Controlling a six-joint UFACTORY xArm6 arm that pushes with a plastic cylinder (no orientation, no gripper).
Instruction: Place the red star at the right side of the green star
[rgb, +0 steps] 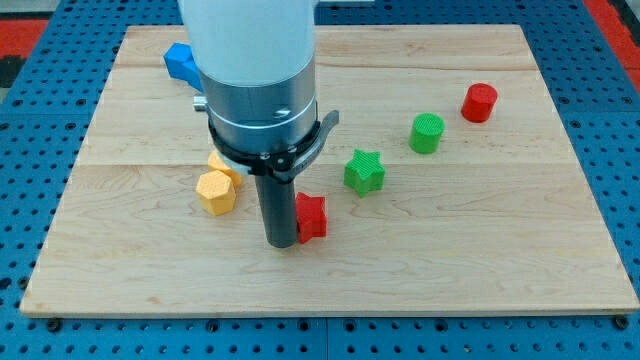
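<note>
While my tip (281, 243) presses against the view's left side of the red star (312, 216), that block sits below and to the left of the green star (364, 171) on the wooden surface (480, 240). The tool is a bare rod holding nothing; it only pushes. The red star looks light, rigid and smooth, likely to spin if struck off-centre, so contact belongs squarely on a flat between points.
</note>
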